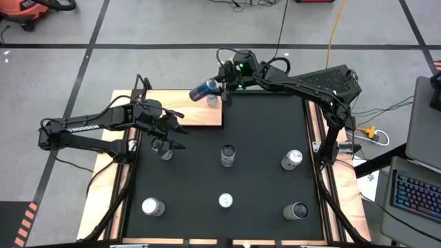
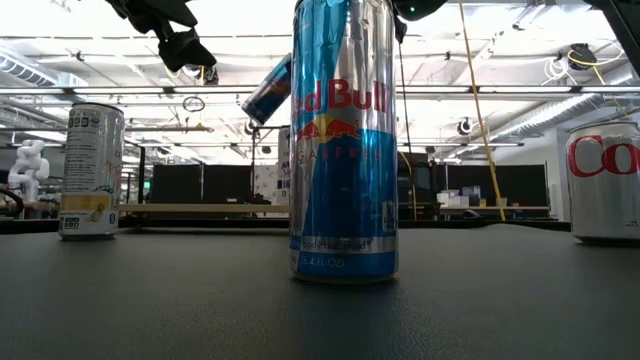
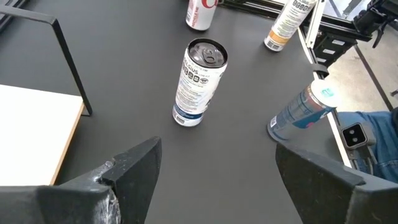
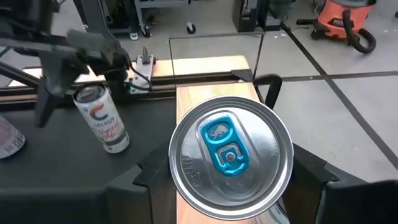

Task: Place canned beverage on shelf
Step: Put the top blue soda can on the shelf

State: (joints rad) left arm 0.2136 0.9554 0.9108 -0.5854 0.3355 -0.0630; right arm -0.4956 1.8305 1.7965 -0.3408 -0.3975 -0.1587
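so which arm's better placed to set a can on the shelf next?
Right. The right gripper already holds a blue can over the shelf. The left gripper is open and empty over the mat.

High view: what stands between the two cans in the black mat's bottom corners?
One more upright can, roughly midway between the left-corner can and the right-corner can; the high view shows it.

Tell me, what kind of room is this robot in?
Probably a robot lab or workshop. There's a taped grey floor, a shop vacuum by the wall, cables trailing about, and open ceilings with strip lights behind the black mat where the cans stand.
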